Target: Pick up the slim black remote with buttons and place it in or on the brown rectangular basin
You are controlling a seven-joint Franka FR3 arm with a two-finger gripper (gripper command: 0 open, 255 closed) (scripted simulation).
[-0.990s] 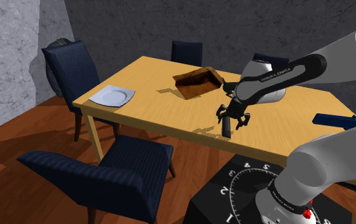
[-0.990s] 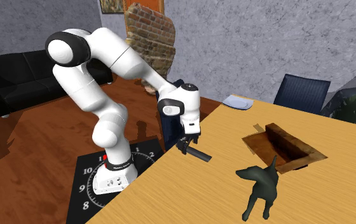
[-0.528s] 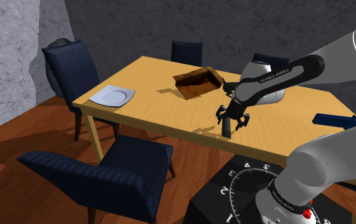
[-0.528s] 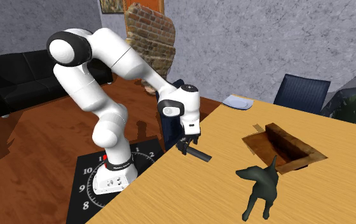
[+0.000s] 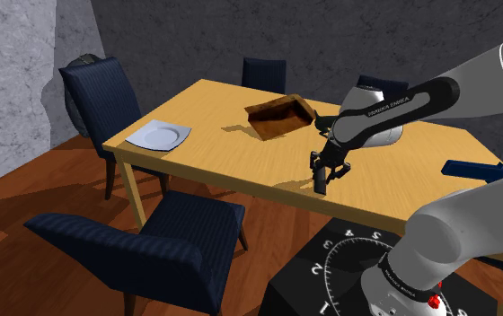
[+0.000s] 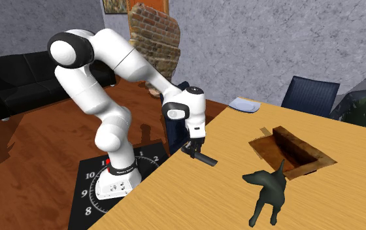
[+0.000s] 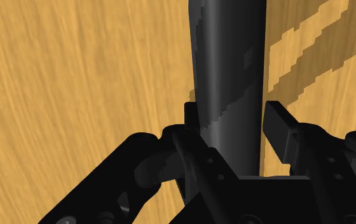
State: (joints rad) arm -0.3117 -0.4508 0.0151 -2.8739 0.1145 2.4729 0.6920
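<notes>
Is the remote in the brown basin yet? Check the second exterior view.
No, the black remote lies on the wooden table at the gripper, well apart from the brown basin.

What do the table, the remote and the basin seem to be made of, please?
Table: wood, light and matt; the wrist view shows grain streaks. Remote: probably plastic, black with a soft sheen; a pale highlight runs along it. Basin: brown and matt, perhaps wood; no grain shows, so this stays open.
</notes>
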